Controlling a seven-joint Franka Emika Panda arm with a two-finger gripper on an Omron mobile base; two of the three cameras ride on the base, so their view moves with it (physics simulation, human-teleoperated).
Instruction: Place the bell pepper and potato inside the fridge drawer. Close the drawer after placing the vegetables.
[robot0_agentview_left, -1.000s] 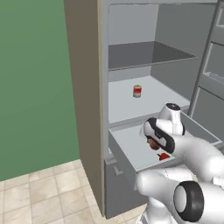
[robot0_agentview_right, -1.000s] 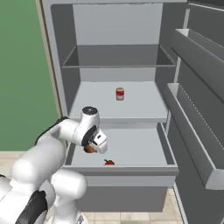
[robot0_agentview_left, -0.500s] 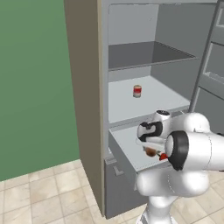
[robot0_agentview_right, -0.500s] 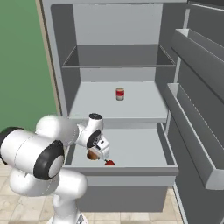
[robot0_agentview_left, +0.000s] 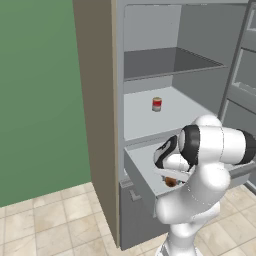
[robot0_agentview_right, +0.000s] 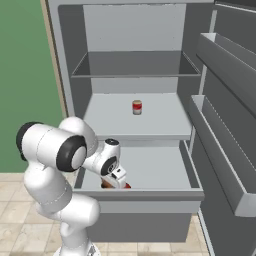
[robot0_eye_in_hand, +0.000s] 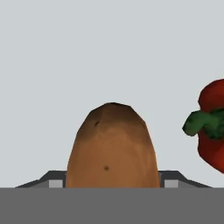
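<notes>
step: release potato (robot0_eye_in_hand: 112, 146) in drawer (robot0_agentview_right: 145, 172) | jaws (robot0_eye_in_hand: 112, 186): clenched on potato, low inside | pepper (robot0_eye_in_hand: 212, 124) lies just right | advice: open jaws gently, lift straight, avoid nudging pepper, then push front shut

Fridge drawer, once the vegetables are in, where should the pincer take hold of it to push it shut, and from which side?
Probably the front panel of the fridge drawer, coming from the room side and pushing straight back toward the fridge. It stands pulled out, its flat grey front faces outward and offers a broad surface. The pincer is low inside the drawer with the potato between its fingers, beside the bell pepper.
</notes>
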